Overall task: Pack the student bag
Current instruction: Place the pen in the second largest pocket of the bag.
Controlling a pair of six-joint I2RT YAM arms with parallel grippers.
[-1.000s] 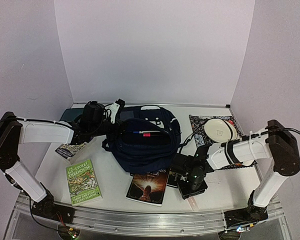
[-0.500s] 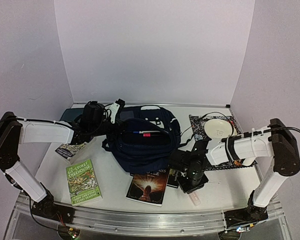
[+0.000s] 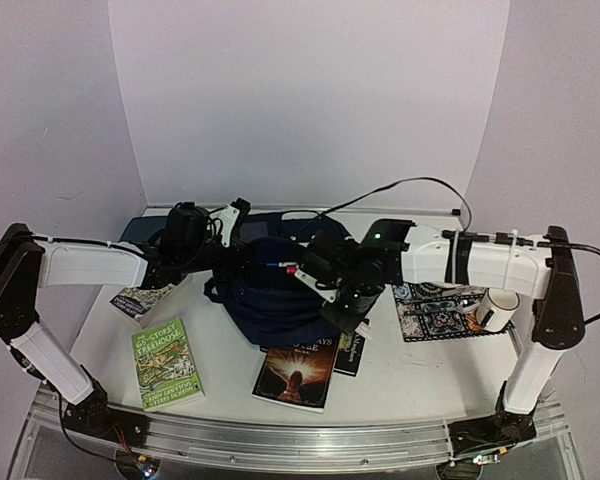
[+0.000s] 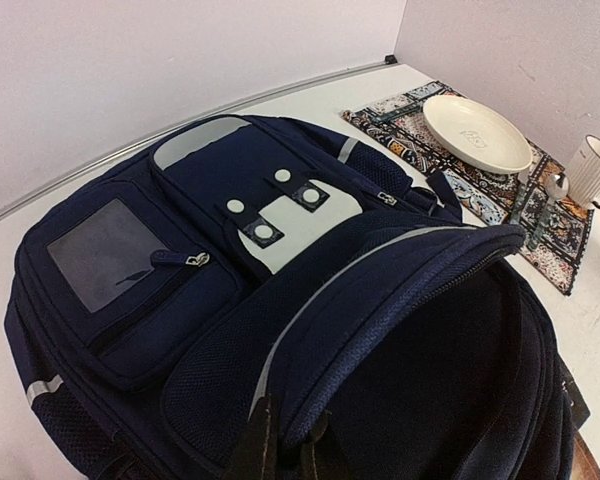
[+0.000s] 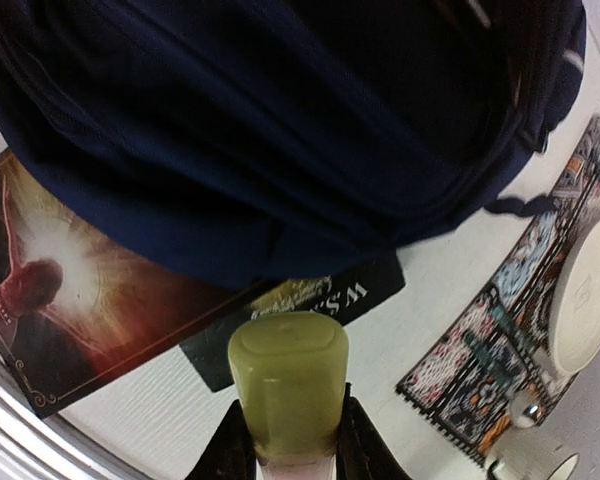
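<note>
Two arms meet at the large dark navy fabric backpack with white patches [image 3: 280, 300]. It lies in the middle of the white worktop [image 3: 430, 375], a little towards the back, with its front pockets up and its main opening turned to the near edge. The left hand [image 4: 285, 445] comes from the left side and is clamped on the rim of the open top flap. In the left wrist view the fabric is pinched between both fingers and the flap stands lifted over the dark inside. The right hand [image 5: 288, 445] hovers over the near right part of the bag and grips a small stick-shaped object with a pale green cap [image 5: 288, 365]. It may be a glue stick or a marker; the view is too blurred to say.

The near edge of the bag lies on a dark paperback book with a glowing orange cover [image 3: 298, 375]. A small black book with pale letters [image 3: 352, 352] lies just beside it on the right. A green paperback book [image 3: 167, 363] lies near the left front corner, apart from the bag. To the right of the bag is a patterned cloth mat [image 3: 430, 310]. A round white plate [image 4: 477, 130] sits on it and a white ribbed mug [image 3: 495, 308] stands at its right end.
</note>
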